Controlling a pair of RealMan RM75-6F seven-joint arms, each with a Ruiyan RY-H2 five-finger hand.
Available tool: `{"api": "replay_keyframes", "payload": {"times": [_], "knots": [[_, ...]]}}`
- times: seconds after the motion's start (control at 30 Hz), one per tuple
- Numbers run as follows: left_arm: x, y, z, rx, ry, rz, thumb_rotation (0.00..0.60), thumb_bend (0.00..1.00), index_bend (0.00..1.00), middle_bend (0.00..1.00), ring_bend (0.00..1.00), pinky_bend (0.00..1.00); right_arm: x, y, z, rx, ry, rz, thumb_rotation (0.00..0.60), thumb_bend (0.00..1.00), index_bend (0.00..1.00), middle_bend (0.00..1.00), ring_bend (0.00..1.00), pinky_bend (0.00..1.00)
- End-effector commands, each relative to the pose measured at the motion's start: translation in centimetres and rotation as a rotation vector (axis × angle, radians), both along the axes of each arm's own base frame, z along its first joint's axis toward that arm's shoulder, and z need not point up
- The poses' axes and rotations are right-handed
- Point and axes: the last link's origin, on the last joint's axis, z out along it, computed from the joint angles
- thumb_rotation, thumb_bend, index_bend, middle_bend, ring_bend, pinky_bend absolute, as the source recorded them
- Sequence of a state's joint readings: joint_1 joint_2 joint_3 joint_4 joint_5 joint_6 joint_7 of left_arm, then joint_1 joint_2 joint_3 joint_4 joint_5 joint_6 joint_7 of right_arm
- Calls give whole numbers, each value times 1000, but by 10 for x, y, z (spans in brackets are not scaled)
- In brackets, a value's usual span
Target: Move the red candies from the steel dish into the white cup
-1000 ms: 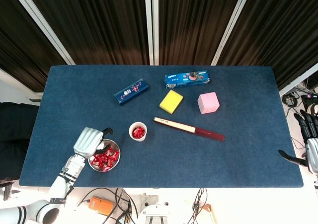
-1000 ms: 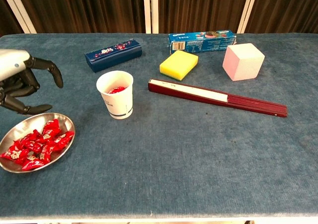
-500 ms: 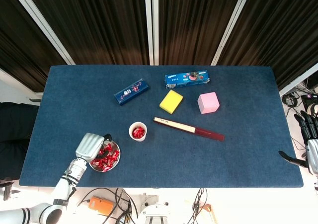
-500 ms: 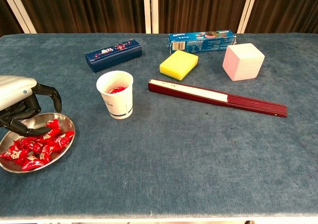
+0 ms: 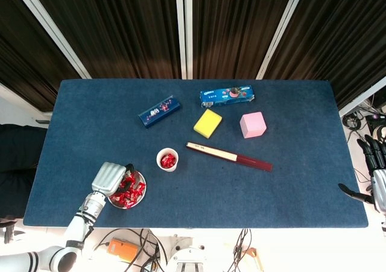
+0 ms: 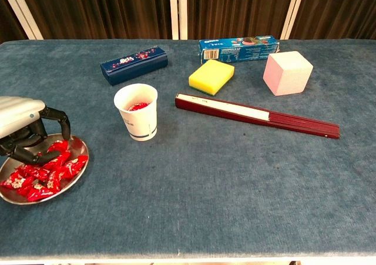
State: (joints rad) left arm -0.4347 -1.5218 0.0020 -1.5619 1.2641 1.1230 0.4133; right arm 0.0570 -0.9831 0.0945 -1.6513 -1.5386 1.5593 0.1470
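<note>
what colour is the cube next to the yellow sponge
Pale pink; the cube shows best in the chest view, right of the yellow sponge.

left hand (image 6: 23, 130): showing a ribbed silver back and black fingers
left arm (image 5: 75, 233): showing white shell, silver wrist
right hand (image 5: 377, 175): showing black fingers, grey palm

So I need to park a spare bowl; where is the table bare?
Bare: the wide stretch right of the steel dish and below the dark red folded fan. Crowded: the far middle, around the yellow sponge and pink cube.
</note>
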Motion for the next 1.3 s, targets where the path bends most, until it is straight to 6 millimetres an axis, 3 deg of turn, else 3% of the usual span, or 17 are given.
{"api": "replay_keyframes", "payload": {"times": [0.03,0.47,0.7,0.9,1.03,1.3], "knots": [[-1,1,-2,-6,7,2,600,254,439,932,881,824,0,0,0,1,1,-1,600,120,0,6,0,0],[-7,4,-5,-20,60,17,600,326,540,933,880,824,0,0,0,1,-1,-5,600,120,0,6,0,0],[-1,6,9,20,16,5,600,372,586,933,881,824,0,1,1,-6,-4,1,600,120,0,6,0,0],[27,7,35,76,-154,-46,600,372,587,933,882,824,-1,2,2,-9,-8,4,600,119,0,6,0,0],[58,19,46,92,-255,-123,600,372,587,933,882,824,-1,2,1,-6,-10,8,600,120,0,6,0,0],[109,51,32,26,-318,-189,600,371,586,933,882,824,-6,3,2,-10,-18,-3,600,120,0,6,0,0]]}}
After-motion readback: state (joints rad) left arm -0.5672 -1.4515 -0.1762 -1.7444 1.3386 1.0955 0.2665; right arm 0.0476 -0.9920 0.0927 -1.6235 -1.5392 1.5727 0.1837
